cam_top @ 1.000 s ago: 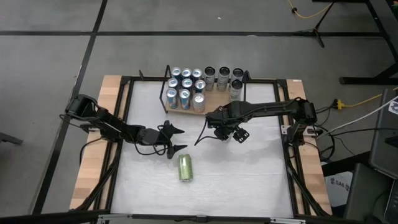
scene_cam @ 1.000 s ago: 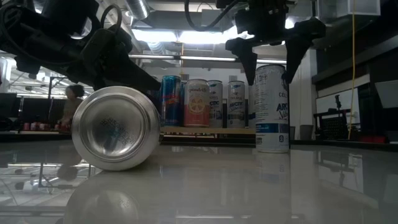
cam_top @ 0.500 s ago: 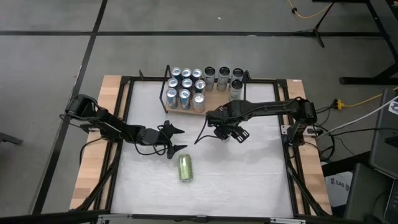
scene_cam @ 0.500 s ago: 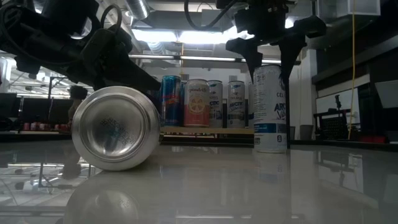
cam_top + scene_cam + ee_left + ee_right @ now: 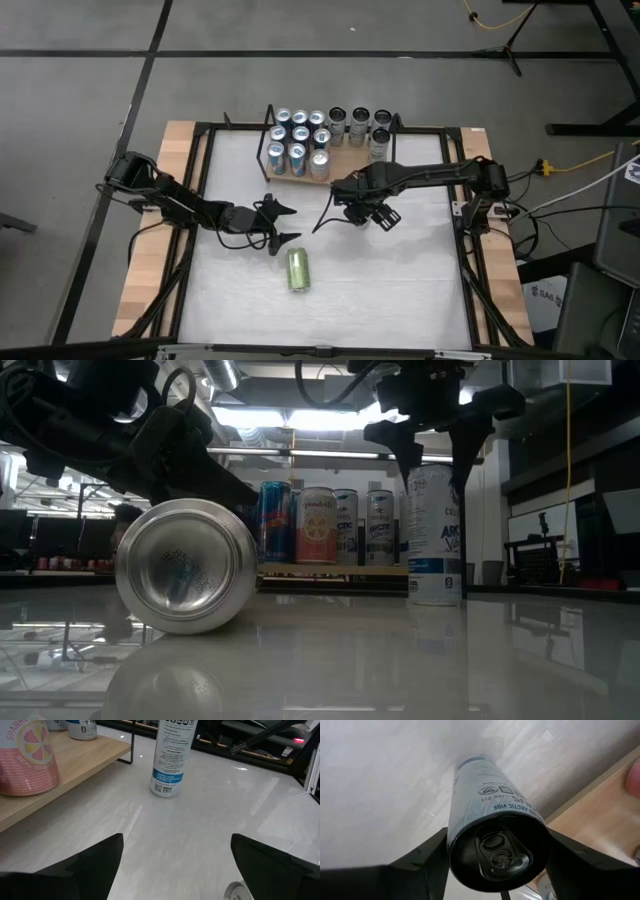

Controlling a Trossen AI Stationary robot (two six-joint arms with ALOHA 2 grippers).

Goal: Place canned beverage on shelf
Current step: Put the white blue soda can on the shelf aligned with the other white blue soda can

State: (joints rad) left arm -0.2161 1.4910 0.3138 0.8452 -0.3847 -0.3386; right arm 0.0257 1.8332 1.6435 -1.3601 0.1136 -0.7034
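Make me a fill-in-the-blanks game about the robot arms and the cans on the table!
1. The green can on the table is lying on its ____.
2. The right gripper has its fingers on either side of a tall white can that stands ____.
3. The pink can stands on the wooden ____.
4. The left gripper is wide ____.

Missing words: side; upright; shelf; open
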